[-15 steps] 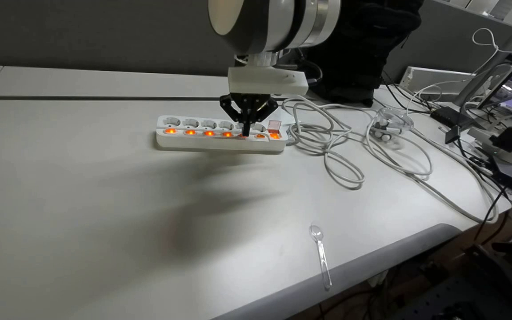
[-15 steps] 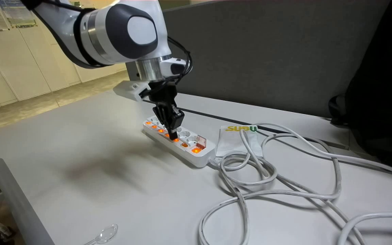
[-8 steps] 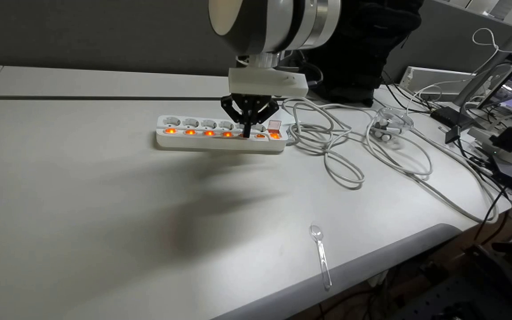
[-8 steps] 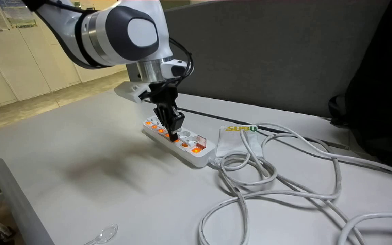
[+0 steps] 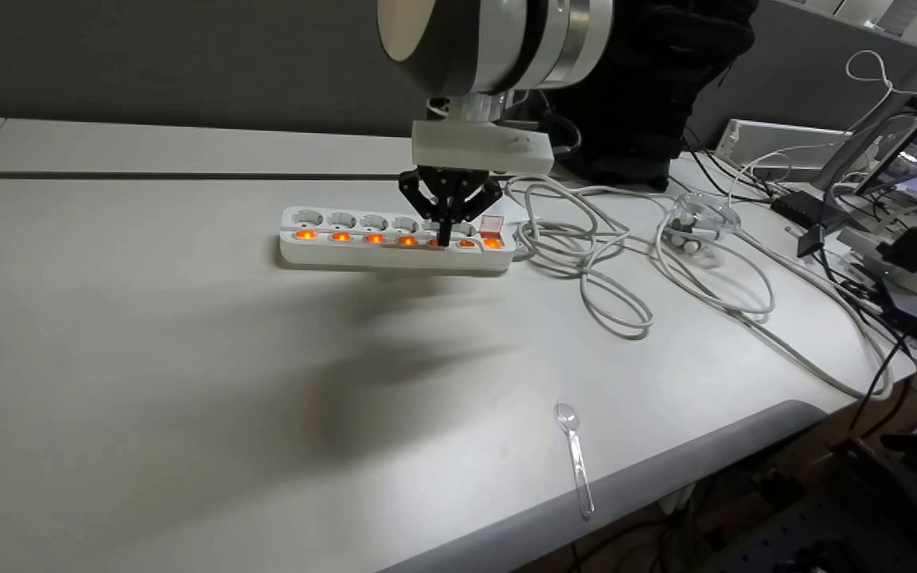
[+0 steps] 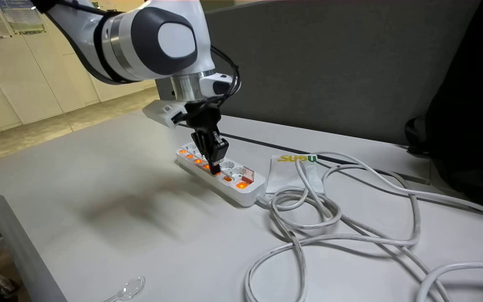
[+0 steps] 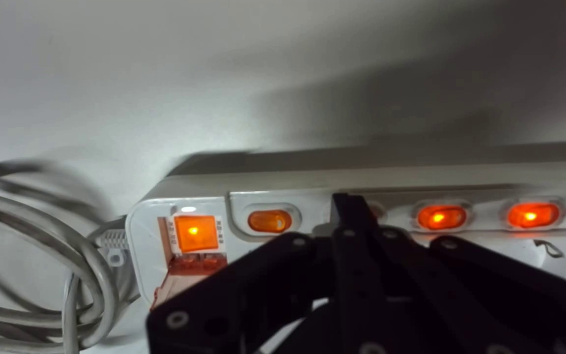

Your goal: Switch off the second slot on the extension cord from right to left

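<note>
The extension cord (image 5: 379,256) is a white strip lying on the table, also in an exterior view (image 6: 224,186) and the wrist view (image 7: 307,183). The second slot's orange switch (image 7: 377,211) is mostly hidden behind my fingertips. My gripper (image 7: 354,200) is shut and empty, pointing down at that switch; it shows in both exterior views (image 5: 444,241) (image 6: 215,170). I cannot tell whether the tips touch the switch. The first slot's oval switch (image 7: 269,221) looks dull orange. The switches farther from the cable, such as this one (image 7: 441,217), glow brightly.
A square lit switch (image 7: 196,233) with a raised clear red cover (image 5: 492,224) sits at the cabled end. Looped grey cables (image 5: 578,231) lie beside that end. A paper packet (image 6: 294,174) lies behind it. A clear spoon (image 5: 575,458) lies near the table edge.
My gripper has hardly moved, staying shut. The strip and its lights look the same.
</note>
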You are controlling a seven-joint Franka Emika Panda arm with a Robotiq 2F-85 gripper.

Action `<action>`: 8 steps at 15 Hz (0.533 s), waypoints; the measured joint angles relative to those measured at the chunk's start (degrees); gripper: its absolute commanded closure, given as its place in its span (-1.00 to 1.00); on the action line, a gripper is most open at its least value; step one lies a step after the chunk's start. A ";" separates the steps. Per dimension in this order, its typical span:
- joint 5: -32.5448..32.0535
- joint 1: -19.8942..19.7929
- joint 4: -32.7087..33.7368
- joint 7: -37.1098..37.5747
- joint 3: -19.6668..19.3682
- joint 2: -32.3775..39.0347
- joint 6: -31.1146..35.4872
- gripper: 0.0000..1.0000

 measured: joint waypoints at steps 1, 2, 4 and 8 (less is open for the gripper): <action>0.04 0.00 0.00 0.00 0.00 0.00 0.00 1.00; 0.08 0.00 0.01 0.00 -0.01 0.01 0.00 1.00; 0.15 0.00 0.02 0.00 -0.02 0.02 -0.01 1.00; 0.35 0.00 0.07 0.02 -0.07 0.07 -0.08 1.00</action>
